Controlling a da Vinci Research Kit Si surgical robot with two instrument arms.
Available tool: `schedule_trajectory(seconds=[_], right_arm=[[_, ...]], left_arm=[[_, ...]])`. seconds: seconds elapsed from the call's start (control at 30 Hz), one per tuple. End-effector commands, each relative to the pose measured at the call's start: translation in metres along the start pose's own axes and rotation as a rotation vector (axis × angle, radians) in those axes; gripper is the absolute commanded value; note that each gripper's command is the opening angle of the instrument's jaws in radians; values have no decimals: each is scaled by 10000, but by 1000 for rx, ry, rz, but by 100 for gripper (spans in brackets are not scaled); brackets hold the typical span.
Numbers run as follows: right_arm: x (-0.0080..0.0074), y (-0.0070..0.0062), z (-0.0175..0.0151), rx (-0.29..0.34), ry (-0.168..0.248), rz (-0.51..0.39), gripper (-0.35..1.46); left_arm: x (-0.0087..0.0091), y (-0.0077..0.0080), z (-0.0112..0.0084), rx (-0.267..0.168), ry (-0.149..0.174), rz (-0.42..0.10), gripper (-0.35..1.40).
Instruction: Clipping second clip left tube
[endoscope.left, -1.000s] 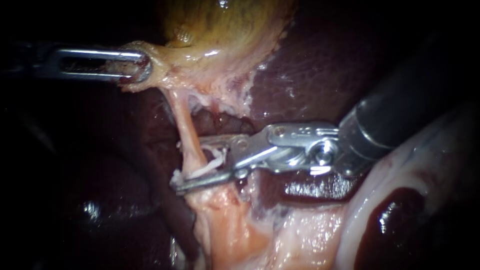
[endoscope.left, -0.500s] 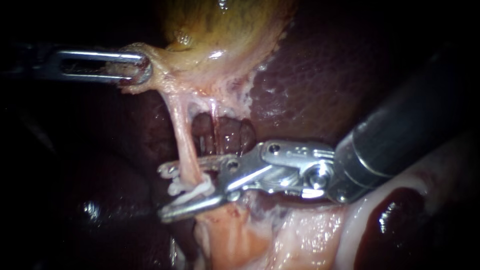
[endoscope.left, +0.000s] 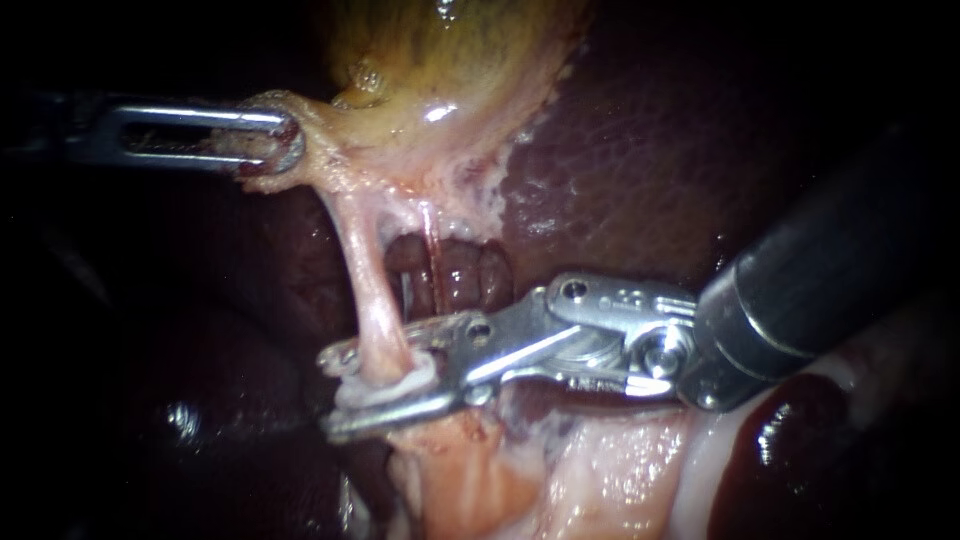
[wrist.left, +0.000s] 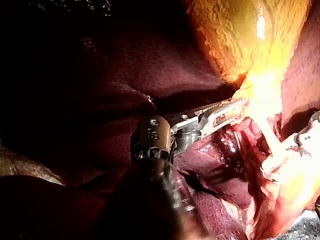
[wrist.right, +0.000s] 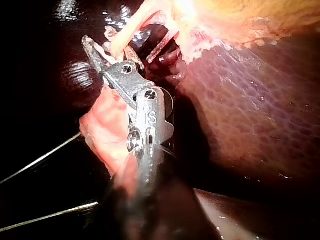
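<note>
Dark liver (endoscope.left: 620, 160) fills the background behind the yellow gallbladder (endoscope.left: 450, 60), and your left instrument (endoscope.left: 285, 140) clamps the gallbladder's neck, holding it taut. Your right instrument (endoscope.left: 330, 393) straddles the left tube (endoscope.left: 365, 280) with its jaws parted, a white clip (endoscope.left: 385, 390) lying against the lower one (the tube sits between them, not yet squeezed). Keep both tips visible beyond the tube and stay square across it, then close steadily without dragging sideways.

The left tube (endoscope.left: 362, 270) fills the gap between the right instrument's (endoscope.left: 333, 392) parted jaws; liver (endoscope.left: 620, 170) crowds close behind. Beyond its tip the dark space looks free, though dim.
</note>
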Motion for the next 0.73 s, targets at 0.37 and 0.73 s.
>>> schedule_trajectory(seconds=[0.37, 0.73], right_arm=[[-1, 1, -2, 9, -33, 133, -35], [-3, 1, -2, 20, -50, 135, -35]], left_arm=[[0, 0, 1, 0, 0, 0, -35], [0, -1, 2, 0, 0, 0, -35]])
